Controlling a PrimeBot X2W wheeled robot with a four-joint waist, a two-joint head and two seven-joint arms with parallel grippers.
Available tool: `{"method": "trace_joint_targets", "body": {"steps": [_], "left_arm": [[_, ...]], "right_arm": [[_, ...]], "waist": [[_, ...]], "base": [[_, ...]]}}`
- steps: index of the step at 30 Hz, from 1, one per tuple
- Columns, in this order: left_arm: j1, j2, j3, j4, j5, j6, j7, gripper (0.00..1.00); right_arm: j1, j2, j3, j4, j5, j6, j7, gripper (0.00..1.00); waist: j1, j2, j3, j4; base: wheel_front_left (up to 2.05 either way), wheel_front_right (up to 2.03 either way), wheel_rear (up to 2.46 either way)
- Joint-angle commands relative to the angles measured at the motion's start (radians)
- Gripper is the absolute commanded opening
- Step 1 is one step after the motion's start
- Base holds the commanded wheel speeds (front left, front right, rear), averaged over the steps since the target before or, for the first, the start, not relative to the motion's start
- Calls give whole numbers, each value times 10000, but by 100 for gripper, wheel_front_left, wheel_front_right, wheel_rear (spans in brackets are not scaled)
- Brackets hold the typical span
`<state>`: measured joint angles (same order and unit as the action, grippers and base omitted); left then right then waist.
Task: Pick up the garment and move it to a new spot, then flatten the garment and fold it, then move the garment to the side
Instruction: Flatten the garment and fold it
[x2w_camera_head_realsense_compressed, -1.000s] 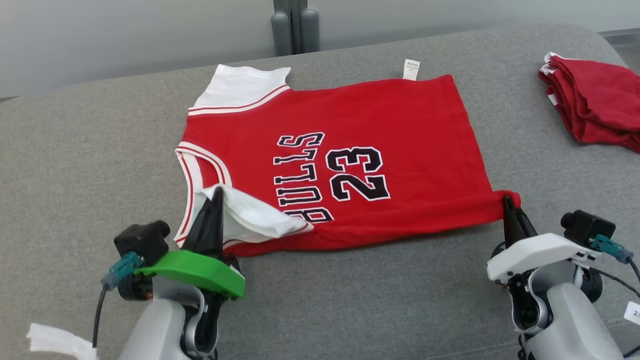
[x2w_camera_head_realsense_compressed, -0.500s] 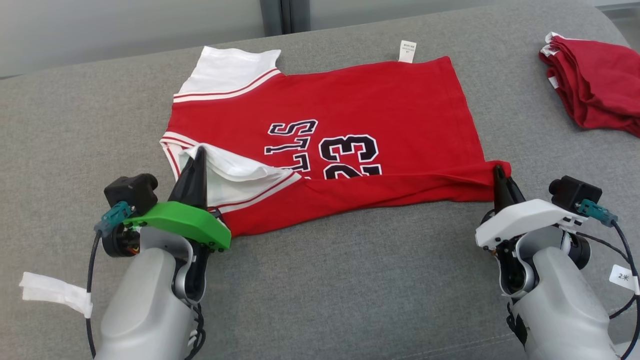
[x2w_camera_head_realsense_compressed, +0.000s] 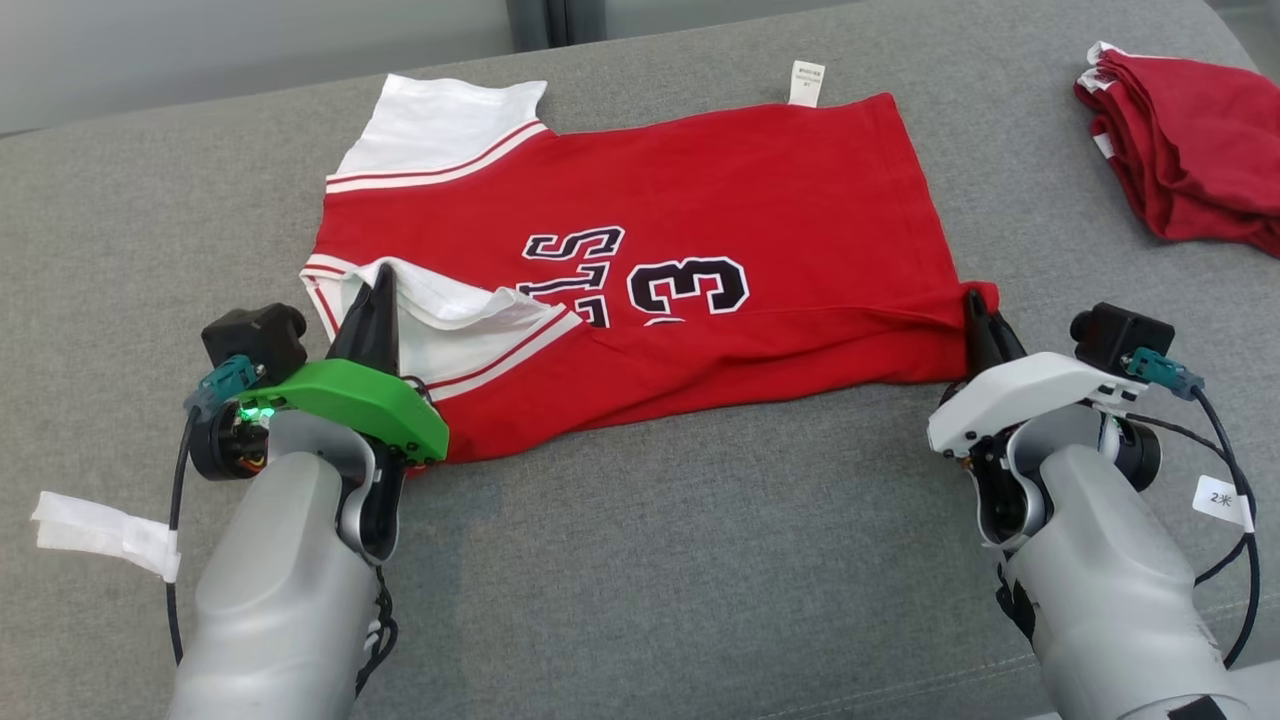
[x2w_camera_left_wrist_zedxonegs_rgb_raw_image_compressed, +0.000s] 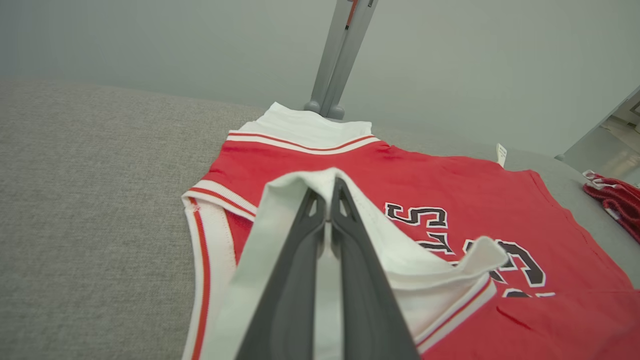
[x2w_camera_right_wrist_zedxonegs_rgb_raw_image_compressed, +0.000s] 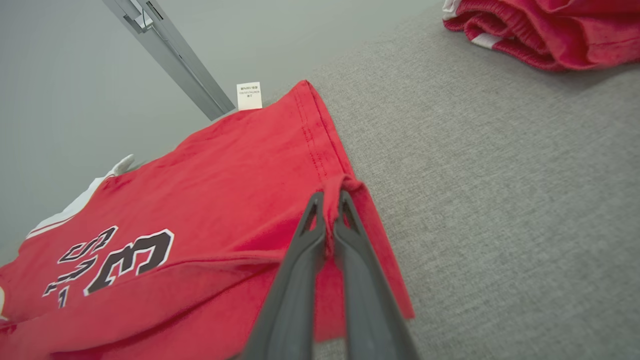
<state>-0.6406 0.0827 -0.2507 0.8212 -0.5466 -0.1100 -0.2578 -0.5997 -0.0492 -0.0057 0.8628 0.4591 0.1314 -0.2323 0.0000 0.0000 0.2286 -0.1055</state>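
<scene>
Two grippers pinch the jersey (x2w_camera_head_realsense_compressed: 720, 190), which lies spread mid-cushion (x2w_camera_head_realsense_compressed: 650, 580). In the head view, the left gripper (x2w_camera_head_realsense_compressed: 382, 275) is clamped on the near white sleeve and the right gripper (x2w_camera_head_realsense_compressed: 972, 300) on the near-right hem corner. Left wrist view: white cloth is nipped above the lettering. Right wrist view: red hem is nipped between the fingers. This looks like the folding step. The next move calls for opening both grippers to let go of the cloth.

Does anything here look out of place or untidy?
The near edge of the red jersey is doubled over the print, pinched by the left gripper and the right gripper. Another red garment lies bunched at the right.
</scene>
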Motion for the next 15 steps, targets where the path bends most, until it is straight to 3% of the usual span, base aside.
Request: {"method": "trace_joint_targets", "body": {"steps": [1,2,4,5,7,9,11,12,13,15], "left_arm": [[-244,18,-4,142,119,-39,-76,0],[-306,12,-21,248,155,-43,-81,0],[-446,-3,-48,427,197,-50,-87,0],[-513,-11,-59,509,202,-59,-78,0],[-657,-17,-65,720,247,-63,-75,0],[-809,5,-36,897,271,-57,-71,16],[-922,17,17,1032,289,-43,-71,42],[-953,16,43,1081,311,-35,-72,84],[-978,25,58,1086,348,-26,-73,100],[-1001,22,123,1084,368,-17,-74,100]], "right_arm": [[-153,-25,13,131,-79,-16,-105,0],[-226,-27,-10,235,-100,-16,-127,6],[-344,-24,1,390,-171,-16,-189,48],[-394,-24,12,446,-184,-14,-212,100],[-490,-25,46,510,-266,-14,-261,100],[-570,-25,53,513,-433,-14,-284,100],[-640,-24,9,481,-578,-16,-320,100],[-659,-24,9,453,-666,-14,-329,100],[-664,-22,13,437,-772,-14,-333,100],[-673,-27,-28,398,-1039,-16,-345,100]], "waist": [[0,0,20,1],[0,0,32,0],[0,0,54,-2],[0,0,65,-5],[0,0,79,-16],[0,0,84,-37],[0,0,79,-51],[0,0,72,-56],[0,0,63,-59],[0,0,34,-60]], "base": [[0,0,0],[0,0,0],[0,0,0],[0,0,0],[0,0,0],[0,0,0],[0,0,0],[0,0,0],[0,0,0],[0,0,0]]}}
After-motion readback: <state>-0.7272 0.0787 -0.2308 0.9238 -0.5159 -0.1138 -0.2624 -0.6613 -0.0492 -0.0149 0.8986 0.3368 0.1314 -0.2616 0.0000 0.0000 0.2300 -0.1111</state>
